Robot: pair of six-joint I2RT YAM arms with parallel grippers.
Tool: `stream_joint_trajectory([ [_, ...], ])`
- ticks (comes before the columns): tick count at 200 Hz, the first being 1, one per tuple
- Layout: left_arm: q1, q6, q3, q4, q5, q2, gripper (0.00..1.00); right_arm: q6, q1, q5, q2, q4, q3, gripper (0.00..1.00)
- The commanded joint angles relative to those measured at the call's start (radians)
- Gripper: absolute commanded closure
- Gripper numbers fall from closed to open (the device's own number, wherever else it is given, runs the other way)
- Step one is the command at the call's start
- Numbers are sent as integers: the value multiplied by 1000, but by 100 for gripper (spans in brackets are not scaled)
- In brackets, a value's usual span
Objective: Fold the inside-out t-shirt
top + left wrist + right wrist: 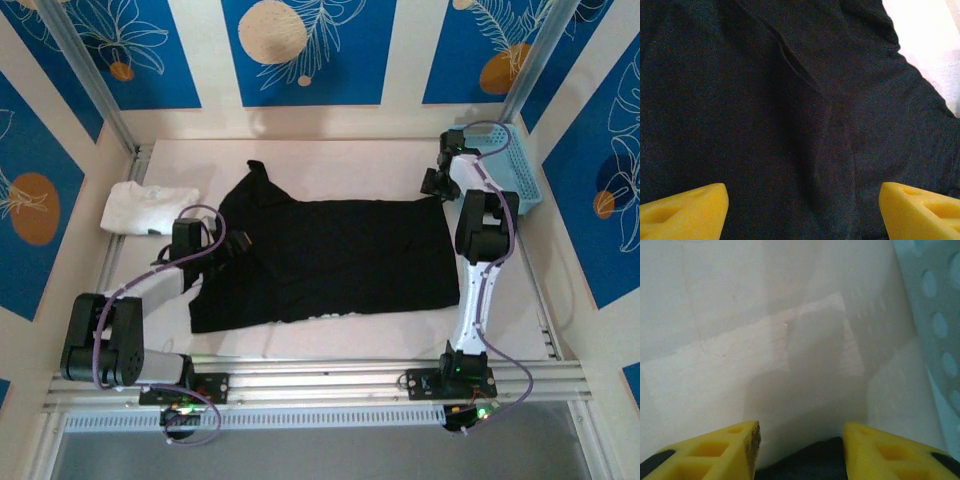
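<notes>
From the overhead view I see the black short-sleeved cloth t-shirt (340, 255) spread out in the middle of the white table (330, 165). Its body lies flat and wide, and one sleeve reaches toward the far left. A little pale print shows at its near hem.

The left gripper (237, 245) sits over the shirt's left side, near the sleeve. Through its wrist camera the yellow fingers (685, 212) stand far apart at the two bottom corners. Only dark cloth (790, 125) lies below them, creased along a seam, and nothing sits between the pads. A strip of bare table (932, 45) shows past the cloth at the upper right.

The right gripper (434, 183) is at the shirt's far right corner, just beside the light-blue perforated plastic basket (520, 170). In its wrist view the yellow fingers (715, 452) stand at a middling gap. A bit of the black cloth (805, 462) sits between them at the bottom edge. I cannot tell whether the pads are pinching it. The basket wall (935, 315) rises along the right.

A folded white cloth t-shirt (140, 208) lies at the table's left edge, close to the black one's sleeve.
</notes>
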Motion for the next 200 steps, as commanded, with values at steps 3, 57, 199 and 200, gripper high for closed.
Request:
stream_joint_trajectory([
  [3,-2,16,1,10,20,-6,21,-5,7,-3,33,-47,29,60],
  [57,-2,23,90,-8,-7,5,21,-13,8,-15,41,-45,41,84],
  [199,-3,284,1192,-362,-200,859,31,-58,63,-39,-153,101,-99,100],
  [200,-3,286,1201,-365,-201,867,32,-58,63,-39,-153,101,-99,100],
])
